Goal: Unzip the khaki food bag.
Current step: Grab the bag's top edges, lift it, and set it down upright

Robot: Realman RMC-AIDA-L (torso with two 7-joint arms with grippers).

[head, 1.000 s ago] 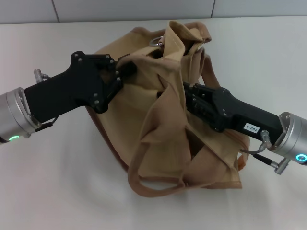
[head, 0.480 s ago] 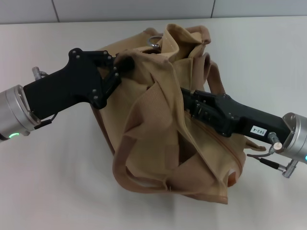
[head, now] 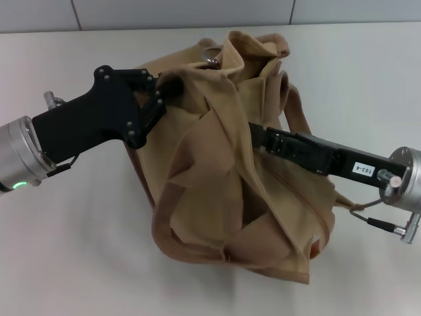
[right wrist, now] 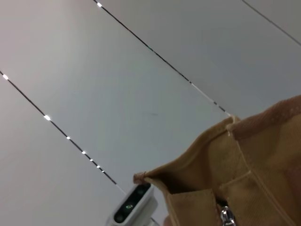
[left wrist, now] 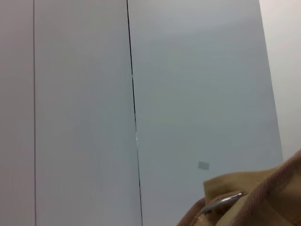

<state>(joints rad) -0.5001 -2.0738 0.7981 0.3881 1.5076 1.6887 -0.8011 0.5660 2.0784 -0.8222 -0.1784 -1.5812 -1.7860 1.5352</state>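
Note:
The khaki food bag [head: 217, 171] sits crumpled in the middle of the white table, its top bunched up. A metal ring [head: 210, 60] shows at its far top, one webbing handle [head: 191, 250] loops at the near side and another [head: 299, 115] at the right. My left gripper [head: 164, 89] is shut on a fold of fabric at the bag's upper left. My right gripper [head: 253, 136] reaches in from the right, its tip buried in the folds. The right wrist view shows tan fabric [right wrist: 254, 165] and a metal zipper pull [right wrist: 228, 215]. The left wrist view shows the bag's edge [left wrist: 263, 197].
The white table [head: 72, 263] runs around the bag on all sides. A grey panelled wall [head: 164, 12] stands behind the table. The left arm's white wrist camera shows in the right wrist view.
The bag's top has stayed nearly where it was and its body has swung toward the near left. My right gripper has rolled onto its side and drawn slightly right. My left gripper has stayed in place.

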